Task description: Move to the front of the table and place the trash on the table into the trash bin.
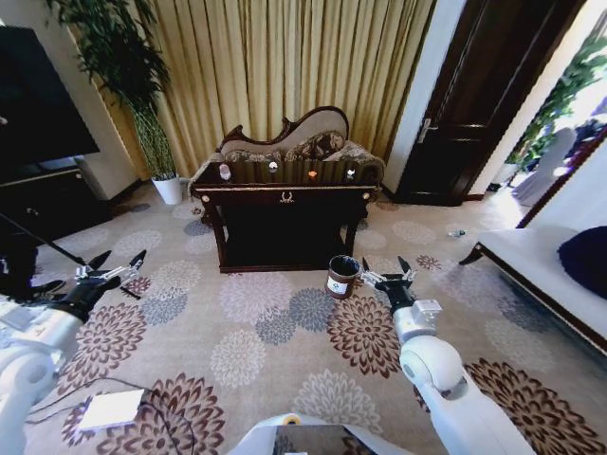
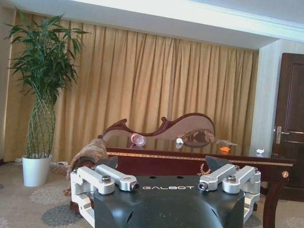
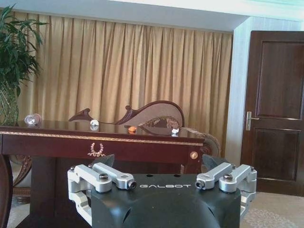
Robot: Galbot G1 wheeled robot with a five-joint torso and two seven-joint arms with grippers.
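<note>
The table (image 1: 256, 196) stands a short way ahead across the carpet. On its top lie the trash: a small clear bottle (image 1: 225, 172) at the left end, a white scrap (image 1: 273, 167), an orange scrap (image 1: 312, 174) and another white scrap (image 1: 350, 173). The round dark trash bin (image 1: 341, 276) sits on the floor by the table's front right leg. My right gripper (image 1: 385, 267) hovers open just right of the bin. My left gripper (image 1: 120, 261) is open, raised at the left. From the wrists I see the bottle (image 2: 138, 139) (image 3: 32, 119) and the orange scrap (image 2: 225, 149) (image 3: 132, 128).
A carved-back sofa (image 1: 303, 142) stands behind the table, a plant in a white pot (image 1: 169, 188) to its left, a dark door (image 1: 474, 104) to its right. A dark cabinet (image 1: 38, 199) is at left, a white couch (image 1: 541, 265) at right. A white box with cable (image 1: 112, 409) lies at lower left.
</note>
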